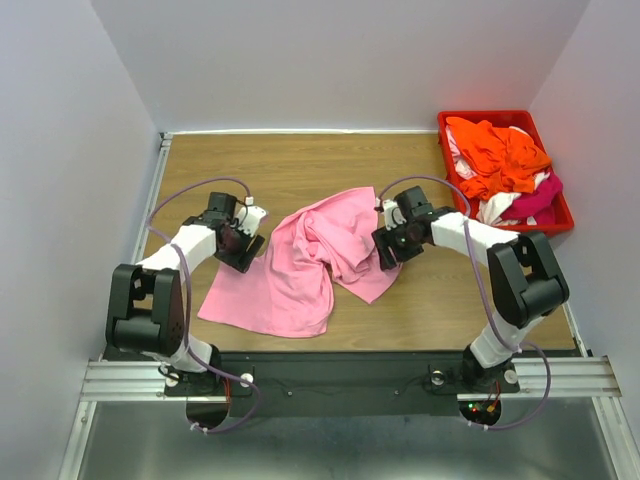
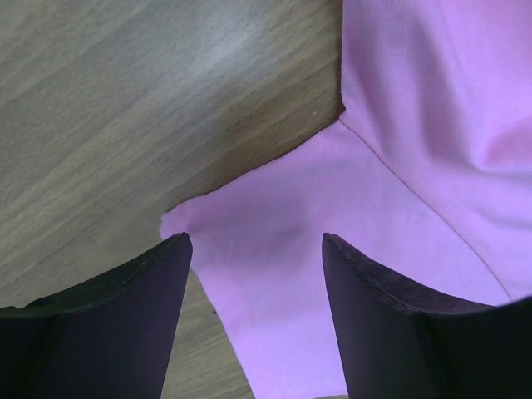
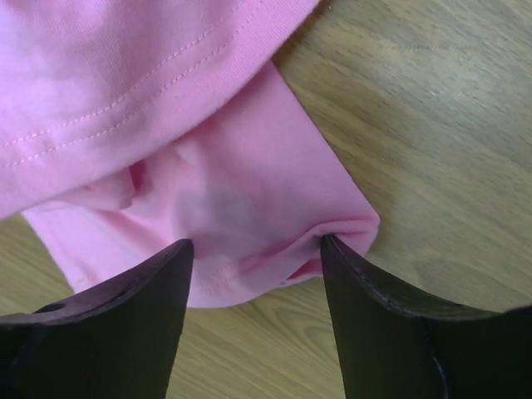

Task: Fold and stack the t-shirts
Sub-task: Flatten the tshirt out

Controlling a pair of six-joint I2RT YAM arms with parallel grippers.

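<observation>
Fingers, left: spread on the left gripper (image 2: 256,245); a flat pink sleeve corner lies in the gap, nothing pinched.
Fingers, right: spread too on the right gripper (image 3: 256,249); a doubled pink edge sits between them, one tip right at the fold.
Pink t-shirt (image 1: 320,255): bunched mid-table (image 1: 250,170) between the two arms, its lower part lying flatter toward the near left.
Other t-shirts: orange (image 1: 500,150), white (image 1: 500,208) and magenta (image 1: 540,195), heaped in the red bin (image 1: 485,117) at the far right, well apart.
Step in hand: by the look of it, taking hold of two opposite edges so the shirt can be drawn out flat.
Doing it well: I'd press low to the wood so each lower finger slips under the cloth, bite well inside the hem, then pull apart evenly.
Watch for: the right side catching two layers at that fold, which would leave the shirt twisted.
</observation>
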